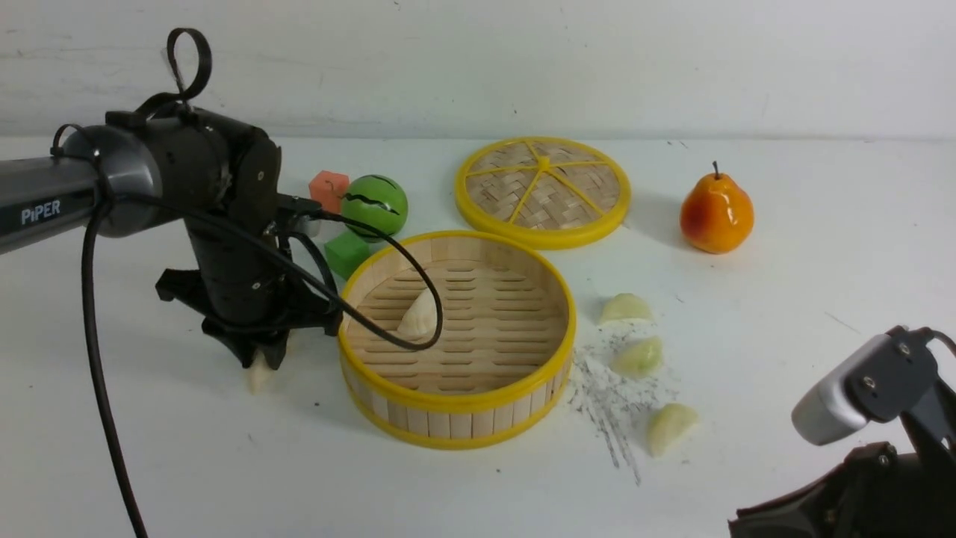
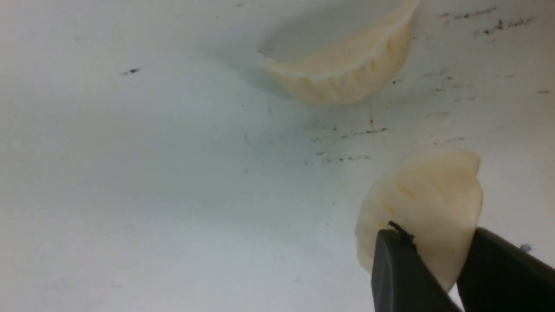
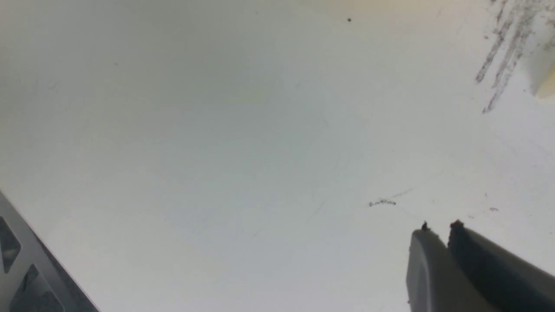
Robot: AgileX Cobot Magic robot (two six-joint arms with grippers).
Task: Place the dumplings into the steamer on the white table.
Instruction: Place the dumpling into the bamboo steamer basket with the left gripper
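In the front view, the robot's left arm reaches in from the left edge, its fingers (image 1: pixel 263 357) pointing down at a cream dumpling (image 1: pixel 259 373) at left of center on the white surface (image 1: pixel 187 478). Just beside it, at center, sits the bamboo steamer (image 1: pixel 461 418), one cream dumpling (image 1: pixel 420 314) on the left part of its slatted floor. A green cube (image 1: pixel 346 255), a green striped ball (image 1: pixel 375 207) and an orange cube (image 1: pixel 328 190) stand behind the steamer at upper left; the woven lid (image 1: pixel 543 193) lies at upper center. Three yellowish-green dumplings, one nearer the lid (image 1: pixel 626 307), one in the middle (image 1: pixel 639 357) and one lowest in the frame (image 1: pixel 671 428), line the surface right of the steamer. An orange pear (image 1: pixel 716 211) stands at upper right, and the right arm (image 1: pixel 874 426) fills the lower right corner.

In the left wrist view, the left fingers close around the cream dumpling, pinching it between them, while another cream dumpling (image 2: pixel 347 65) rests on the surface nearby.

In the right wrist view, the right fingers (image 3: pixel 442 236) are nearly together with nothing between them, above the scuffed surface; part of a pale dumpling shows at the frame's edge.
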